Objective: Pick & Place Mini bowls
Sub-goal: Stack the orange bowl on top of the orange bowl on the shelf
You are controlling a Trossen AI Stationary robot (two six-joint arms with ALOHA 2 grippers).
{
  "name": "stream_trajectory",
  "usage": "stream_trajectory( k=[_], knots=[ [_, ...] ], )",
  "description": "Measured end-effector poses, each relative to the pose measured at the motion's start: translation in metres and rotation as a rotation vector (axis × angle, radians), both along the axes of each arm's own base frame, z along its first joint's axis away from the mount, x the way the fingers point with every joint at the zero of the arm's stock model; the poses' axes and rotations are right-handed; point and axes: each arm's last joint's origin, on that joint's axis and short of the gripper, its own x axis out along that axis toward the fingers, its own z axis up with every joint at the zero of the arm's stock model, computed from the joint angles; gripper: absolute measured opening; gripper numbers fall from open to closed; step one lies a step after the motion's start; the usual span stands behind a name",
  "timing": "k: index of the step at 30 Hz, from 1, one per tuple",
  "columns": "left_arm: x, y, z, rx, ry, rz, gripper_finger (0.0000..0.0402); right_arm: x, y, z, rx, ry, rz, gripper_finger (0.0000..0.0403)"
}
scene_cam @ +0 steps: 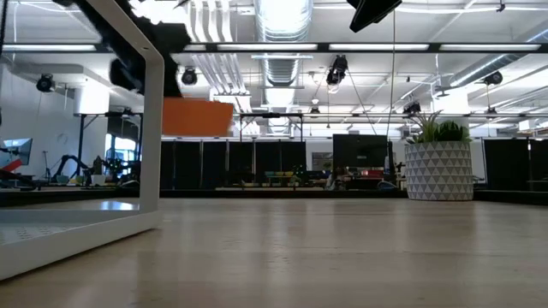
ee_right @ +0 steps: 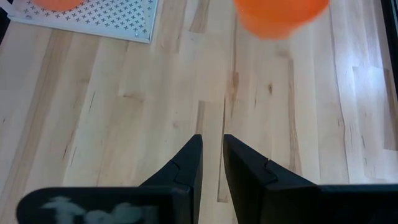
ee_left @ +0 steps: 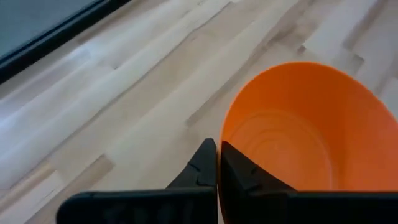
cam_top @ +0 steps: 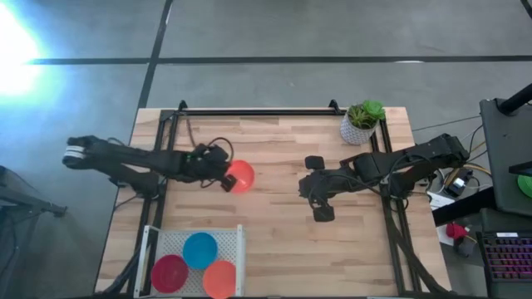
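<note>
From above, my left end effector (cam_top: 226, 176) sits over the middle-left of the wooden surface (cam_top: 274, 241), closed on the rim of an orange bowl (cam_top: 240, 176). My right end effector (cam_top: 316, 187) waits at the middle-right of the surface with nothing in it. Near the front edge on the left, a white tray (cam_top: 237, 241) holds three more bowls: a blue bowl (cam_top: 199, 249), a red bowl (cam_top: 169, 272) and a second orange bowl (cam_top: 219, 279). A potted plant (cam_top: 361, 121) stands at the back right corner.

At surface level, the orange bowl (scene_cam: 197, 117) shows well above the wood, so I have it lifted. The white tray (scene_cam: 128, 154) fills the left side and the potted plant (scene_cam: 437, 162) stands on the right.

My left wrist camera shows my fingers (ee_left: 202, 171) pinched together on the bowl's wall (ee_left: 298, 130).

My right wrist camera shows my fingers (ee_right: 186, 165) a narrow gap apart, holding nothing, over bare wood; the orange bowl (ee_right: 280, 14) and the tray (ee_right: 106, 18) lie beyond.
</note>
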Motion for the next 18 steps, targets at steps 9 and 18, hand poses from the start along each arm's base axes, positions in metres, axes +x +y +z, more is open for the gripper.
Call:
stream_trajectory(
  k=[9, 18],
  knots=[
    [-0.052, -0.025, 0.031, -0.088, -0.016, -0.323, 0.0000, 0.000, 0.000, 0.000, 0.000, -0.001, 0.000, 0.0061],
    [-0.073, -0.065, 0.033, -0.156, 0.030, -0.692, 0.0000, 0.000, 0.000, 0.000, 0.000, -0.002, 0.000, 0.0061]
  ],
)
